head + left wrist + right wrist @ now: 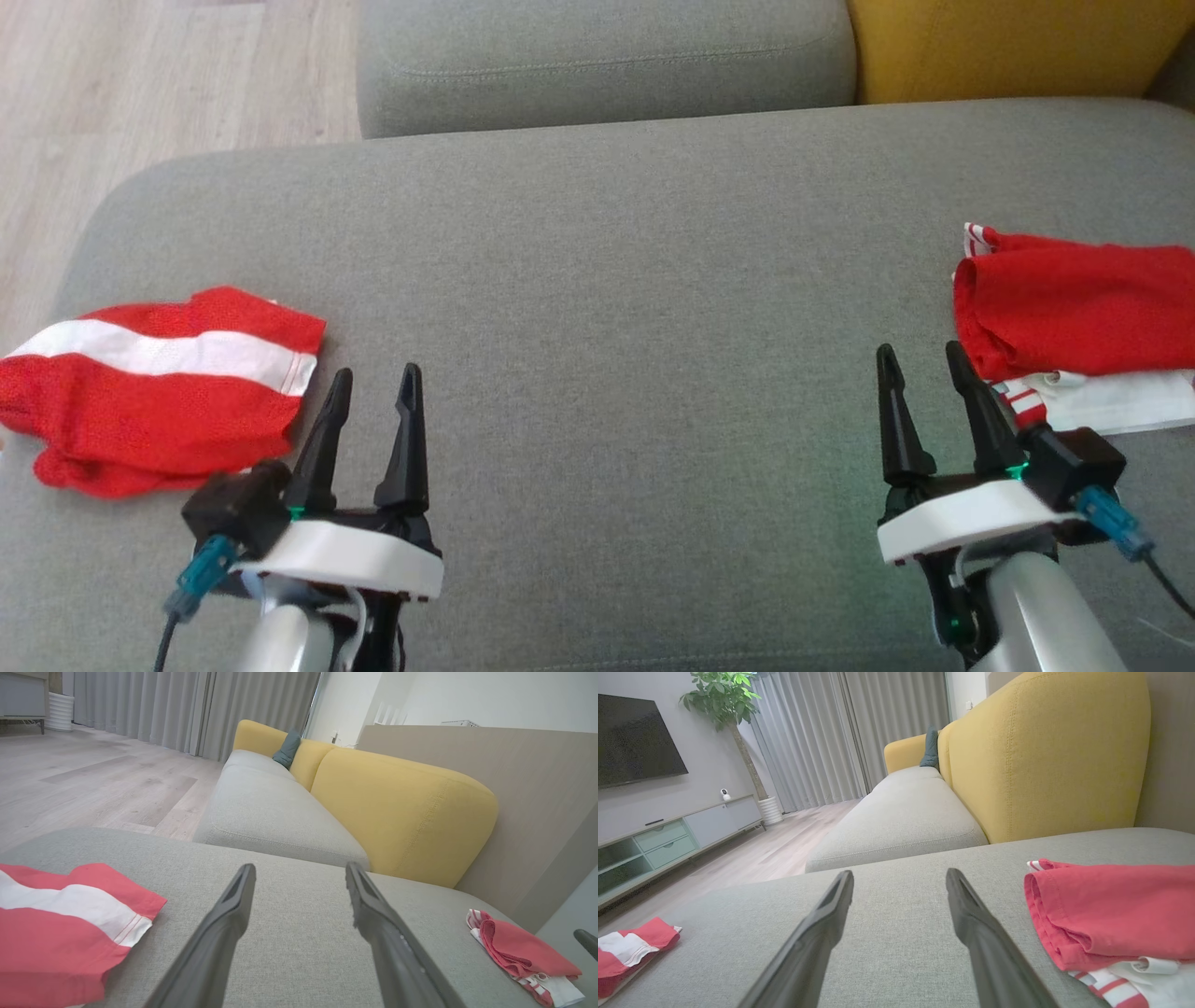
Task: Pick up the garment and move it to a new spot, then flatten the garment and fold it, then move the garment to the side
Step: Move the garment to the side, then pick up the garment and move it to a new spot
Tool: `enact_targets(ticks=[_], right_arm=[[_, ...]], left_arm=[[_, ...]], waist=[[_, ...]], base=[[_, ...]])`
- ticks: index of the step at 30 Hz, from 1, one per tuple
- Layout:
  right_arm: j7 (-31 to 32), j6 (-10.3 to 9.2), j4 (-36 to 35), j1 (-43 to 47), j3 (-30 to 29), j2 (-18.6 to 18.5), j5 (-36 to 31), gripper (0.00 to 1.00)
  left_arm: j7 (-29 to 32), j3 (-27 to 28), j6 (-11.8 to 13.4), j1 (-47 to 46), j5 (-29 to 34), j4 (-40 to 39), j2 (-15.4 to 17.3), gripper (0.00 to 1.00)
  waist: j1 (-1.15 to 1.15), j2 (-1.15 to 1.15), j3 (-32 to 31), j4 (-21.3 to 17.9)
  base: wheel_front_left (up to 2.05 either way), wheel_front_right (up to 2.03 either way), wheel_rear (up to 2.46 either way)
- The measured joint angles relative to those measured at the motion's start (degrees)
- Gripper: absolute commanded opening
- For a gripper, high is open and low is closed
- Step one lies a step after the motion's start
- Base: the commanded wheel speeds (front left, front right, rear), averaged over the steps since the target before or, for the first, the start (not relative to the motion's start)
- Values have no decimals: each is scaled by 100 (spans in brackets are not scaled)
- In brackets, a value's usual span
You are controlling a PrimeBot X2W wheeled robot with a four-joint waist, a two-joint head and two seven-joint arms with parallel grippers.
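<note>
Both pincers, the left gripper [377, 371] and the right gripper [920, 349], hang spread and empty over the sofa. The red garment with a white band [159, 401], likely the one to move, lies bunched just beside the left gripper, near the edge of the grey sofa seat [607, 280] above the wooden floor [140, 84]. A folded red garment [1074, 299] rests on a white striped garment [1120, 399] beside the right gripper. A shallow pinch may catch one layer only, and a sideways drag could spill the cloth off the edge.

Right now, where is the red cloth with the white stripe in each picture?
Head view: striped cloth lower left, beside the left gripper.
Left wrist view: striped cloth in the bottom left corner.
Right wrist view: striped cloth in the bottom left corner.
Shared landmark: yellow cushion.
</note>
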Motion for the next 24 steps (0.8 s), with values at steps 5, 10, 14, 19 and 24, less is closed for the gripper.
enact_targets(ticks=[5,10,14,19,24], right_arm=[[0,0,-38,0,22,0,44,100],[0,0,-99,0,30,0,115,100],[-1,0,-131,0,30,0,159,100],[-1,0,-172,0,30,0,187,100],[-1,0,-178,1,24,0,232,100]], left_arm=[[0,2,44,0,0,-65,1,100],[0,10,52,-1,0,-80,1,100],[0,11,51,-1,0,-82,1,100],[0,11,51,-3,0,-82,1,100],[0,11,44,-13,0,-79,1,100]], waist=[[0,0,17,-17],[0,0,32,-41],[0,0,47,-56],[0,0,66,-46],[0,0,67,31]], base=[[0,0,0],[0,0,0],[0,0,0],[0,0,0],[0,0,0]])
